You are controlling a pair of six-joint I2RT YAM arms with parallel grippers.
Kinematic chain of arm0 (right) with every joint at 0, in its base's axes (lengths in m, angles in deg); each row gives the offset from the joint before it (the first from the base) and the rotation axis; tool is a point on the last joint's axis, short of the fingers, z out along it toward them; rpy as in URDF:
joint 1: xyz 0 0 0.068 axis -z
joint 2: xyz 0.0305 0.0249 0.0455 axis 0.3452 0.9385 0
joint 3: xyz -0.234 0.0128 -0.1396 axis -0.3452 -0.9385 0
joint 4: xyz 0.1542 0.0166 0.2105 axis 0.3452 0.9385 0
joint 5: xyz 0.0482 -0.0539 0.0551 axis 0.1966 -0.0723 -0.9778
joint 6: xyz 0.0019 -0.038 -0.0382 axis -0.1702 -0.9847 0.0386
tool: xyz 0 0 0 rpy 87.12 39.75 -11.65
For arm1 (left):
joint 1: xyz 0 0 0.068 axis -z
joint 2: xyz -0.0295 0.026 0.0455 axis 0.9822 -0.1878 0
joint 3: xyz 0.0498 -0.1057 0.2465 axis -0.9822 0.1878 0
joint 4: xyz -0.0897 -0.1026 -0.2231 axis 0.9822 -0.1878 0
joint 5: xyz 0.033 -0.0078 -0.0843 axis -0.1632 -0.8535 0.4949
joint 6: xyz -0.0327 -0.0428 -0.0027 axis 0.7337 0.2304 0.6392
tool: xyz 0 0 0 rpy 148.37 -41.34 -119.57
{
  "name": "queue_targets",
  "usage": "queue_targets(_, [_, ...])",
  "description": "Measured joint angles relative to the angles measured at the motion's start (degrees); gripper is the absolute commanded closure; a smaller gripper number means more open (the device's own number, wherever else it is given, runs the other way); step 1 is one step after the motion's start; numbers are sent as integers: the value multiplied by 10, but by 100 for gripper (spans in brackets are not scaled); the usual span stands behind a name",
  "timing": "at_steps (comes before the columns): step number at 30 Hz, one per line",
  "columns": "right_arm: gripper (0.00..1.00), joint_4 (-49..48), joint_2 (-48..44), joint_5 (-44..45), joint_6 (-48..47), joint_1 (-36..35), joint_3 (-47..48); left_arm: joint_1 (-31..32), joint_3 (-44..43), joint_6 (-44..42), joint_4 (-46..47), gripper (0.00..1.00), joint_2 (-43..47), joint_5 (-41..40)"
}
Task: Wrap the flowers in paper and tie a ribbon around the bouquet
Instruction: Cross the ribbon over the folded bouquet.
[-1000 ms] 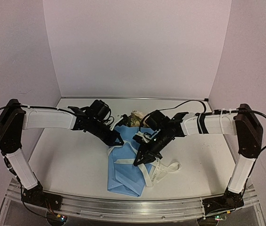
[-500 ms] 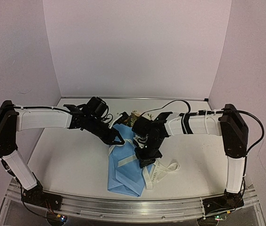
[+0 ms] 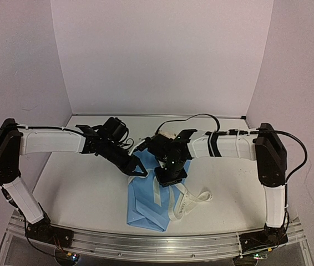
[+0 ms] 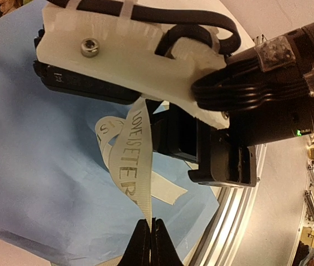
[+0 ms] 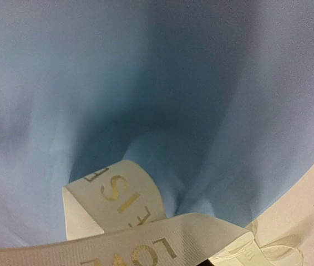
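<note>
Tying: left gripper (image 4: 149,237) is clamping flat cream lettered ribbon (image 4: 136,178) over light-blue paper-cone bouquet (image 3: 145,206); right gripper (image 3: 171,176) grip indeterminate; next needing knot-cinching.

**Pale booth, white tabletop**

Closed in on three sides by a back wall (image 3: 162,55), a left wall (image 3: 13,66) and a right wall (image 3: 307,66), all plain, matte and faintly lilac. Floored by a white tabletop (image 3: 79,194), meeting the back wall along a thin dark seam. Edged at the near side by a ribbed aluminium rail (image 3: 157,244). Lit softly and evenly, with only faint shadows.
</note>
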Motion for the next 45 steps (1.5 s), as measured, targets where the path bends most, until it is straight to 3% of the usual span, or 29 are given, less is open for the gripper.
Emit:
queue_targets(11, [66, -21, -34, 5, 5, -1, -64, 17, 0, 0, -18, 100, -32, 13])
queue_targets(16, [68, -28, -71, 10, 8, -4, -80, 24, -2, -1, -21, 100, -41, 15])
queue_targets(23, [77, -42, -76, 10, 20, -5, -86, 28, -6, 0, -21, 100, -47, 13])
queue_targets(30, [100, -48, -73, 17, 25, -5, -85, 28, -12, -1, -21, 100, -47, 8])
queue_targets(39, [100, -94, -45, 17, 57, -5, -79, 26, -16, 0, -21, 100, -46, 9])
queue_targets(45, [91, -158, -40, 7, 85, -5, -80, 20, -16, -1, -21, 100, -45, 9])
